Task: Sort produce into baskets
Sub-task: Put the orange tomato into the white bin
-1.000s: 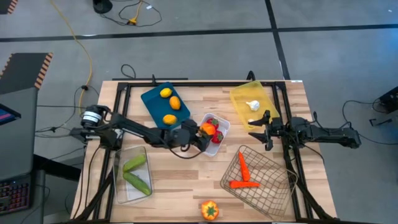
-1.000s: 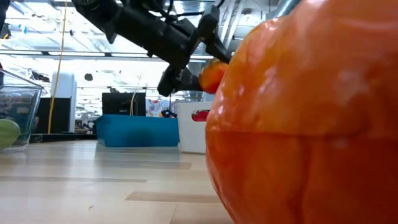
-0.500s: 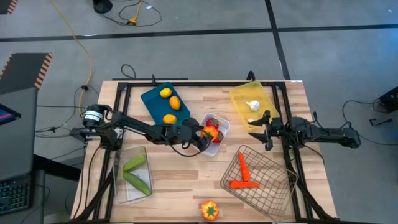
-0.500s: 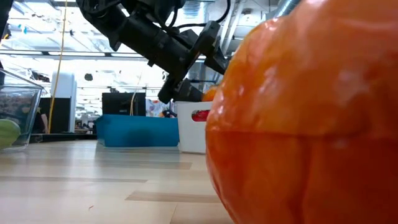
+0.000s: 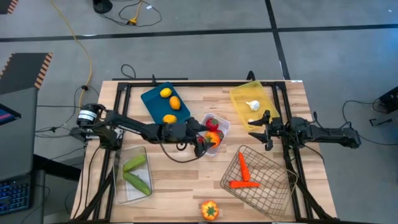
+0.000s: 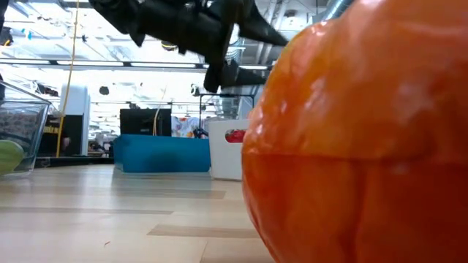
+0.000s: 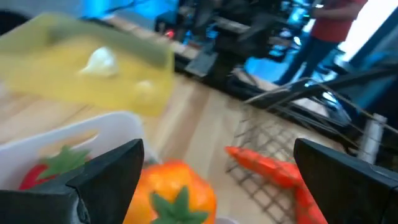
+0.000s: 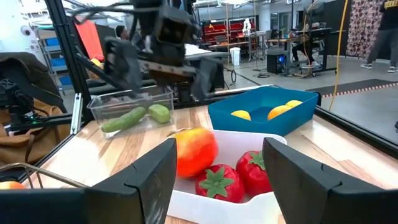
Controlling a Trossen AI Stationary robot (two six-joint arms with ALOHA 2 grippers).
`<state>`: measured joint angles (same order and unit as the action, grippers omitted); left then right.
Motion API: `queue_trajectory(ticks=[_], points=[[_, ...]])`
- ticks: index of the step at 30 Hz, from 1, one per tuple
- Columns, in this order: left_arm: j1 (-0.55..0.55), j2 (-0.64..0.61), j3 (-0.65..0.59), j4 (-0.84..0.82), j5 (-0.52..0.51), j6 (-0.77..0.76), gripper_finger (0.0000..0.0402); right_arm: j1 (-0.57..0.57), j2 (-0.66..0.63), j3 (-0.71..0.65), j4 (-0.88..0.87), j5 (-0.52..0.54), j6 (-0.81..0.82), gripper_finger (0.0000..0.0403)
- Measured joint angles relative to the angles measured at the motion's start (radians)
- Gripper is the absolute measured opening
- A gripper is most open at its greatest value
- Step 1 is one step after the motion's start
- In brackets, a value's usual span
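Note:
My left gripper (image 5: 203, 139) hangs open just above the near left part of the white tray (image 5: 224, 124). An orange-red pepper (image 5: 213, 138) lies in that tray beside two red tomatoes (image 8: 217, 182). In the left wrist view the pepper (image 7: 174, 194) shows below and between the spread fingers, and nothing is held. My right gripper (image 5: 265, 130) waits open and empty at the table's right, between the yellow tray and the wire basket, pointing at the white tray.
The teal tray (image 5: 150, 99) holds three citrus, the yellow tray (image 5: 239, 99) a white garlic, the clear bin (image 5: 120, 186) two cucumbers, and the wire basket (image 5: 273, 186) two carrots. Another orange pepper (image 5: 209, 210) sits by the table's near edge and fills the low view (image 6: 358, 139).
My left gripper carried the orange-red pepper down over the white tray, opened and let it go. The pepper now lies in the tray next to the tomatoes. The gripper has since risen a little.

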<state>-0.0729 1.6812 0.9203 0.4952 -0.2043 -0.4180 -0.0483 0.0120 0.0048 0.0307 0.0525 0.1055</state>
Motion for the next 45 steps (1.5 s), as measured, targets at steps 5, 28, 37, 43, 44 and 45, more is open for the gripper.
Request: queue_trajectory(ticks=[5, 28, 37, 43, 44, 45], points=[[-0.042, -0.051, 0.0, -0.009, 0.026, 0.068, 0.04, 0.0, 0.0, 0.0, 0.0, 0.0, 0.0, 0.0265], [-0.371, -0.004, 0.207, -0.316, -0.193, 0.261, 0.04, 0.0, 0.0, 0.0, 0.0, 0.0, 0.0, 0.0265], [-0.402, 0.261, 0.752, -1.091, -0.157, 0.104, 0.04, 0.0, 0.0, 0.0, 0.0, 0.0, 0.0, 0.0265], [-0.406, 0.437, 1.064, -1.349, -0.14, -0.122, 0.04, 0.0, 0.0, 0.0, 0.0, 0.0, 0.0, 0.0265], [-0.4, 0.457, 1.109, -1.369, -0.139, -0.186, 0.04, 0.0, 0.0, 0.0, 0.0, 0.0, 0.0, 0.0265], [-0.393, 0.473, 1.146, -1.382, -0.14, -0.253, 0.04, 0.0, 0.0, 0.0, 0.0, 0.0, 0.0, 0.0265]])
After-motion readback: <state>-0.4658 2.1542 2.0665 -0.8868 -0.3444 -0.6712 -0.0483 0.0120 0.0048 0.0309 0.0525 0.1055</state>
